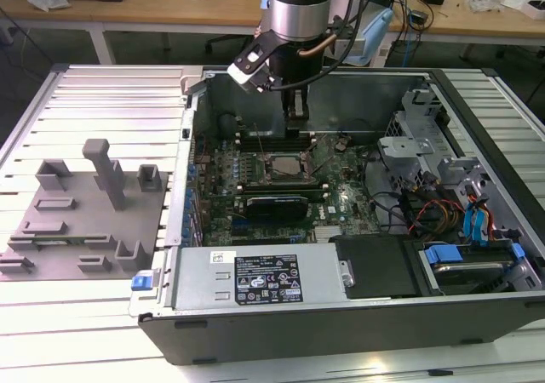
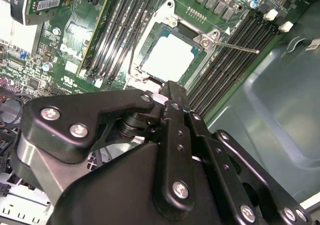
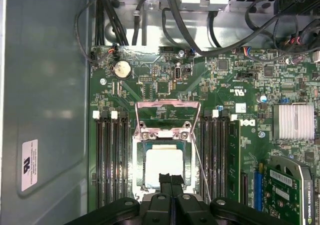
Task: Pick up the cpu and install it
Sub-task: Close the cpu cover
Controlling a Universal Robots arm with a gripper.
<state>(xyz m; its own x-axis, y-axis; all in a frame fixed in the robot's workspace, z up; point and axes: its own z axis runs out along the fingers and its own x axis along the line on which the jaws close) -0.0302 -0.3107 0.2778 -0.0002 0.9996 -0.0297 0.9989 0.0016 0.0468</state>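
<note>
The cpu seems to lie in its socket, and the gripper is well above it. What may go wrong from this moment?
1. The gripper hangs shut well above the cpu; a sideways push may shift the chip in the socket.
2. The thin lever sticks out beside the socket, so the gripper might snag it.
3. The load frame is open, so nothing clamps the chip yet.

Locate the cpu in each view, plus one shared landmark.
Exterior view: cpu sits in the socket, directly under the gripper.
Second wrist view: bright square in the socket, just past the gripper.
First wrist view: bright square in the socket, its near edge behind the gripper.
Shared landmark: memory slots flanking the socket.
</note>
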